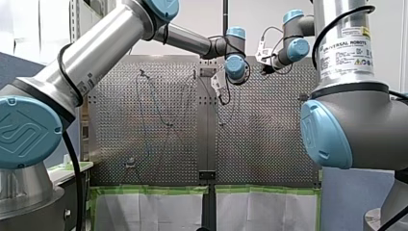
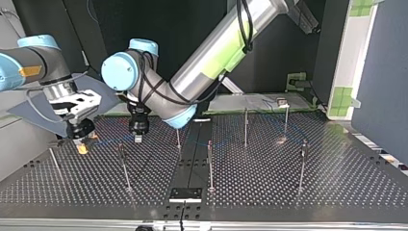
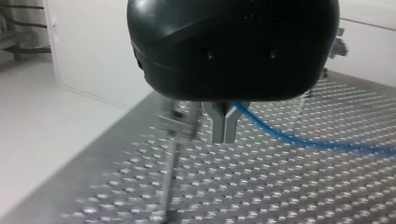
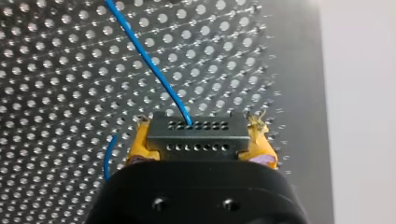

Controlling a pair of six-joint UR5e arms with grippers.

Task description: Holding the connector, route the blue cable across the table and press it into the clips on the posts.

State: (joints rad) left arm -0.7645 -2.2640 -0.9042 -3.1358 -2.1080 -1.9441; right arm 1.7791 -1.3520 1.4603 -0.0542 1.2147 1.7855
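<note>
In the right wrist view, the yellow pads [image 4: 140, 145] of my right gripper [image 4: 198, 136] are shut on a grey connector [image 4: 196, 135] with rows of small holes. The blue cable [image 4: 144, 53] leaves the connector's top and runs away over the perforated table. In the left wrist view, my left gripper's [image 3: 224, 135] metal fingers are shut, and the blue cable [image 3: 299, 140] comes out from between them and trails off to the side. In the top view, my right gripper [image 2: 82, 144] hangs low at the left and my left gripper [image 2: 138, 138] is close beside it. A thin post [image 2: 124, 166] stands just ahead of them.
Several thin posts stand across the perforated table [image 2: 269, 192], among them a middle one [image 2: 210, 163] and a far-right one [image 2: 302, 166]. A black plate [image 2: 185, 194] lies at the near middle edge. A blurred post [image 3: 169, 158] rises beside my left fingers.
</note>
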